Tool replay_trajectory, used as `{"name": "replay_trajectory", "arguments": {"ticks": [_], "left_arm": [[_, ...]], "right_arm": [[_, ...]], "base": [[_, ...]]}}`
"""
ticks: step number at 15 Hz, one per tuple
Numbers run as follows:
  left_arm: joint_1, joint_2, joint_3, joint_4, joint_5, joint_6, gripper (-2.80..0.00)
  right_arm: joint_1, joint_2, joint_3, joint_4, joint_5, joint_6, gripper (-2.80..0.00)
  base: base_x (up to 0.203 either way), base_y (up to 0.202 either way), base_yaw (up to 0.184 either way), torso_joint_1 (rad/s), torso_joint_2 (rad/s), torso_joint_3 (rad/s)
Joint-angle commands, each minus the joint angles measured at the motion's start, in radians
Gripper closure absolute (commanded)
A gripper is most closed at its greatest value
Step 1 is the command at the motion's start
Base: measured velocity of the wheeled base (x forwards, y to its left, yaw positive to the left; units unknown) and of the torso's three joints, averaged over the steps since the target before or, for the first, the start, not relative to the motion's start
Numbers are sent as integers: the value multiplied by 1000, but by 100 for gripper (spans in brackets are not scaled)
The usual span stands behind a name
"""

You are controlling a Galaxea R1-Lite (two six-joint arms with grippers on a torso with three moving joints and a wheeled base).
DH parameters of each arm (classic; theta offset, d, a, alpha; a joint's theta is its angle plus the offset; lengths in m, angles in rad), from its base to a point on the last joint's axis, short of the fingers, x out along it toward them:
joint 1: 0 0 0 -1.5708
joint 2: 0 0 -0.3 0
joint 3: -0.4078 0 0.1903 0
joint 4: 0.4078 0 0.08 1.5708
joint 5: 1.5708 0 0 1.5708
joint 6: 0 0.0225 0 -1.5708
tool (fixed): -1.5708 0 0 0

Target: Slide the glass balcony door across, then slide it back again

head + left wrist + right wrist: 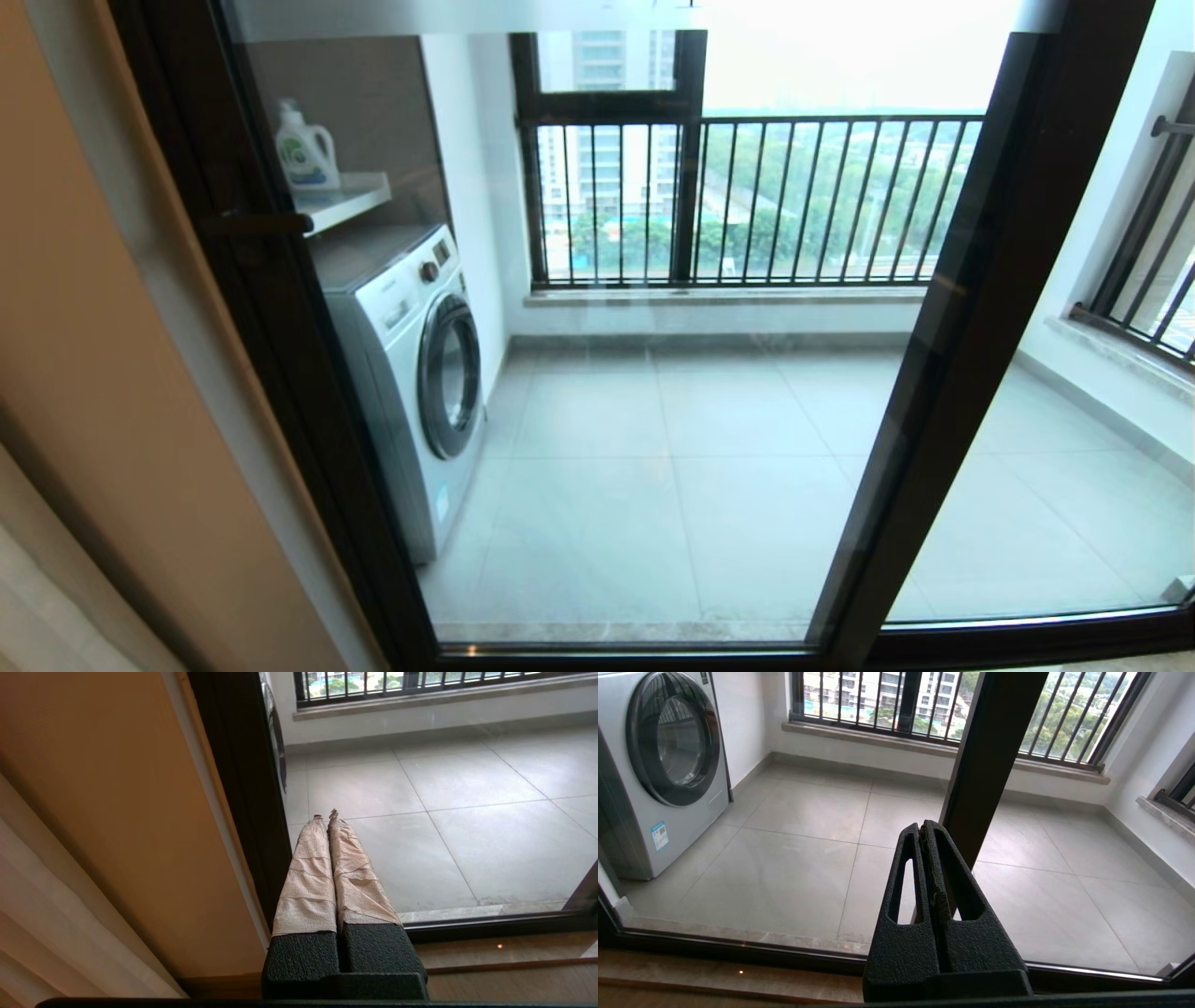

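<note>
Left gripper closed, empty; glass balcony door just ahead, its dark handle-side upright beside the fingertips. Right gripper closed, empty, facing the door's other upright.

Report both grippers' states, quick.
Left gripper: closed, holding nothing, low beside the door frame.
Right gripper: closed, holding nothing, facing the glass.

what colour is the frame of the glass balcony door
Dark brown-black, clearest in the head view on the glass balcony door frame.
</note>
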Motion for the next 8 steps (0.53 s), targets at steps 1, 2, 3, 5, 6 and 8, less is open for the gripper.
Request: {"name": "replay_trajectory", "arguments": {"ticks": [1, 2, 3, 5, 6, 8], "left_arm": [[0, 3, 0, 0, -1, 1, 0], [0, 3, 0, 0, 1, -1, 0], [0, 3, 0, 0, 1, -4, 0], [0, 3, 0, 0, 1, -5, 0], [0, 3, 0, 0, 1, -7, 0], [0, 3, 0, 0, 3, -10, 0]], "right_arm": [[0, 1, 12, -1, 1, -2, 0], [0, 0, 12, 3, 1, 10, 0], [0, 1, 12, 22, 0, 30, 0], [0, 0, 12, 47, -3, 65, 0], [0, 0, 12, 45, -4, 75, 0], [0, 0, 12, 45, -4, 74, 0]], "base": [[0, 0, 0, 0, 0, 0], [0, 0, 0, 0, 0, 0], [0, 0, 0, 0, 0, 0], [0, 0, 0, 0, 0, 0], [0, 0, 0, 0, 0, 0], [0, 0, 0, 0, 0, 0]]}}
